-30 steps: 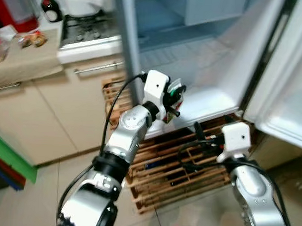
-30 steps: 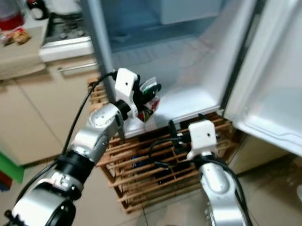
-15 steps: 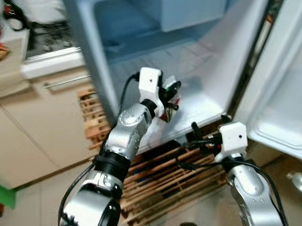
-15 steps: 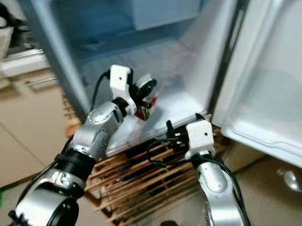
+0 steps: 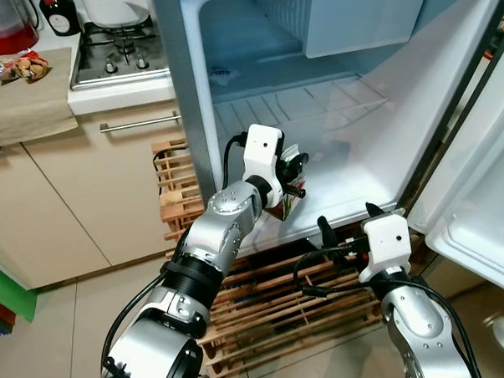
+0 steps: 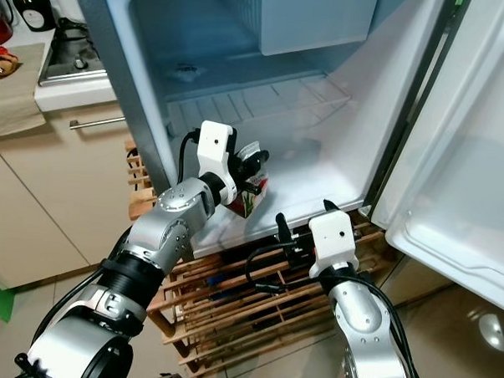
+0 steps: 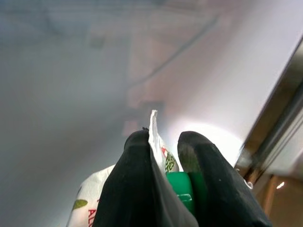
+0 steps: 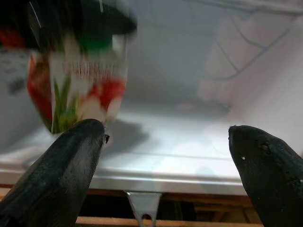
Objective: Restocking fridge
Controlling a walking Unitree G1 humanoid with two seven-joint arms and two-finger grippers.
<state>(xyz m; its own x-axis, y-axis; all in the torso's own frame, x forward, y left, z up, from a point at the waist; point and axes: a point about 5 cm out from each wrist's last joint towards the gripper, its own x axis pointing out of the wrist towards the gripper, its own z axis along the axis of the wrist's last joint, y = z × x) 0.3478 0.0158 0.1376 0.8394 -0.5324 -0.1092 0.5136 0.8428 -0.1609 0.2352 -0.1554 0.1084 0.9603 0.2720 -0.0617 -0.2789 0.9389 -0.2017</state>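
Note:
My left gripper (image 5: 296, 170) is shut on a small carton (image 5: 287, 199), white with green and red print and a green cap, and holds it just above the front of the open fridge's white floor (image 5: 344, 180). Along that gripper's fingers (image 7: 142, 189) the carton's top fold and green cap (image 7: 177, 182) poke out. My right gripper (image 5: 334, 236) is open, low at the fridge's front lip, with the carton (image 8: 80, 80) hanging ahead of it and to one side. Wire shelves (image 5: 323, 100) and a closed inner compartment (image 5: 359, 26) sit deeper inside.
The fridge door (image 5: 486, 199) stands open on the right. A wooden slatted rack (image 5: 272, 299) lies on the floor under the fridge. To the left are beige cabinets (image 5: 76, 190), a gas hob (image 5: 120, 53) and a counter with a cloth (image 5: 26, 104).
The camera has swung and the picture has sharpened, so the fridge now sits centred. My left gripper still holds the carton at the fridge's front; the right gripper stays open below it.

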